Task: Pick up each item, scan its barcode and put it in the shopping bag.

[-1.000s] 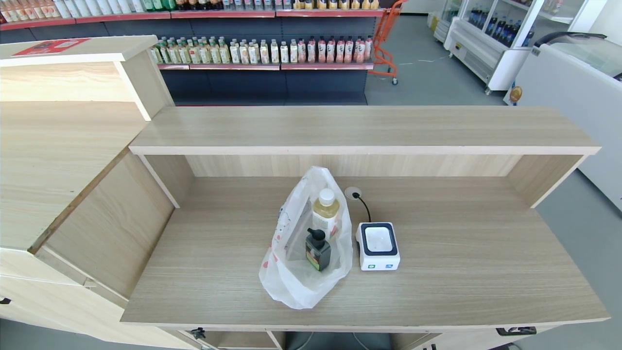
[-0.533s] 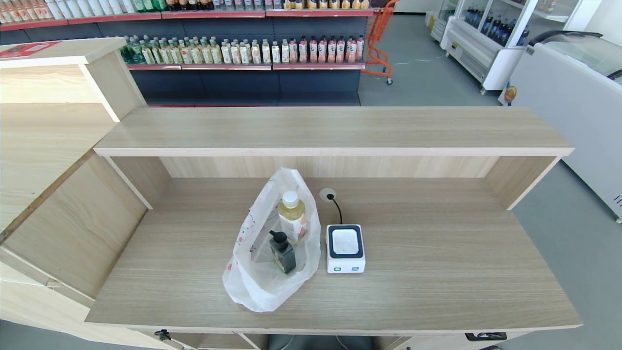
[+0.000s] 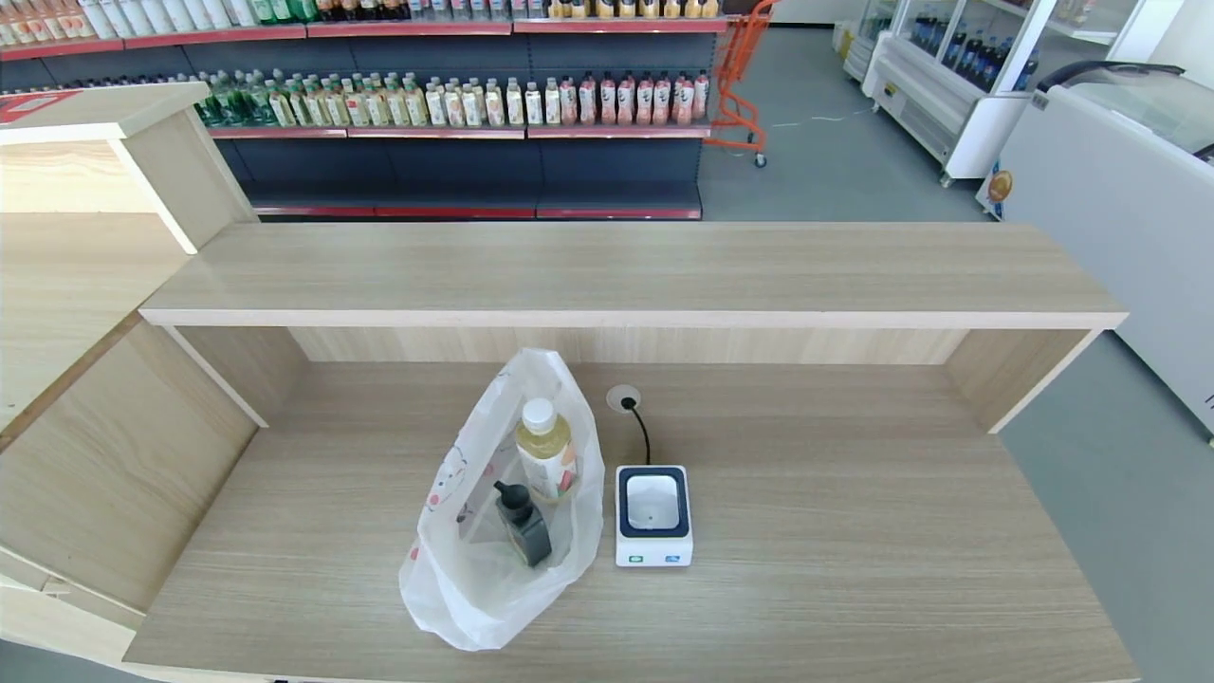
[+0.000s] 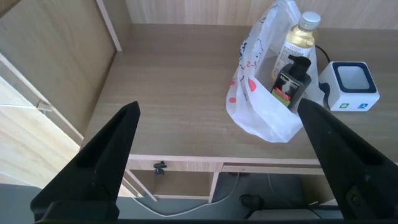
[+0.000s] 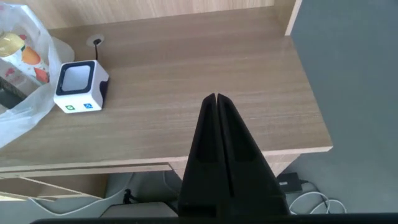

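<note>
A white plastic shopping bag (image 3: 474, 579) stands open on the wooden counter (image 3: 854, 531). Inside it stand a pale yellow drink bottle (image 3: 542, 455) with a white cap and a dark pump bottle (image 3: 522, 526). Just right of the bag sits a white barcode scanner (image 3: 652, 512) with its cable running to a hole behind it. My left gripper (image 4: 219, 107) is open, fingers wide apart, held back near the counter's front edge, with the bag (image 4: 261, 106) and scanner (image 4: 351, 87) beyond it. My right gripper (image 5: 215, 98) is shut and empty over the counter's right part, away from the scanner (image 5: 79, 87).
A raised wooden ledge (image 3: 626, 275) runs along the counter's back, with side walls at both ends. The counter surface right of the scanner is bare wood. Store shelves of bottles (image 3: 455, 100) and freezers (image 3: 1110, 152) stand in the room behind.
The whole head view has shifted, so the camera moved. The bag, the bottles and the scanner keep their places relative to one another.
</note>
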